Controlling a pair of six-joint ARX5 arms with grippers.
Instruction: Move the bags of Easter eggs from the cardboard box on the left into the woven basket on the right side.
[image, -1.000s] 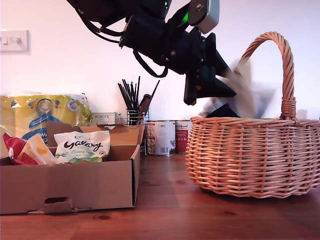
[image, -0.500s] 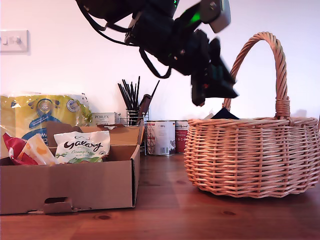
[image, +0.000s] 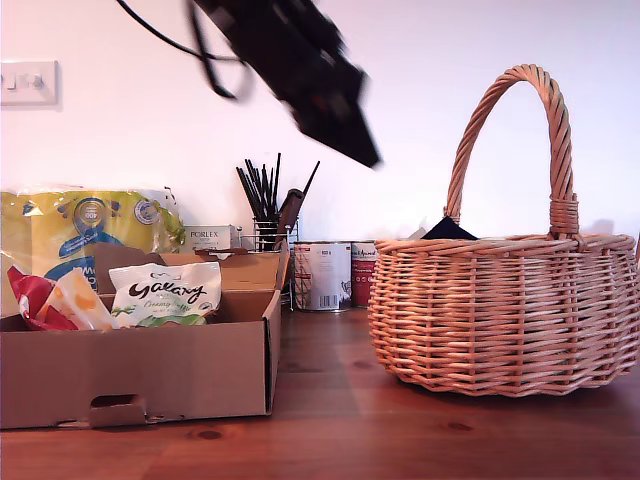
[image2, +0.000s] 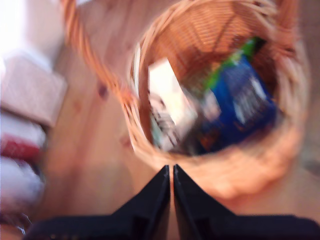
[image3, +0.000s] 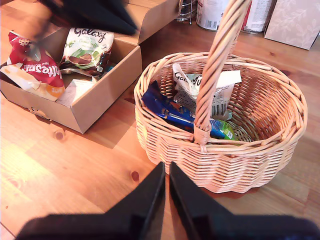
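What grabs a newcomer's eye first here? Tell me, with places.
The big woven basket with its tall arched handle dominates the exterior view's right, a white Galaxy bag and a blue bag lying inside it. On that view's left, a cardboard box holds a second Galaxy bag and a red-and-cream bag. A dark, blurred arm hangs high between them.

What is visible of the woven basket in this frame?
The woven basket is large, round, light-tan wicker with one tall arched handle bound at the rim. It stands upright on the wooden table at the exterior view's right, apart from the cardboard box. Inside lie a white Galaxy bag and a blue bag, with a dark corner showing above the rim.
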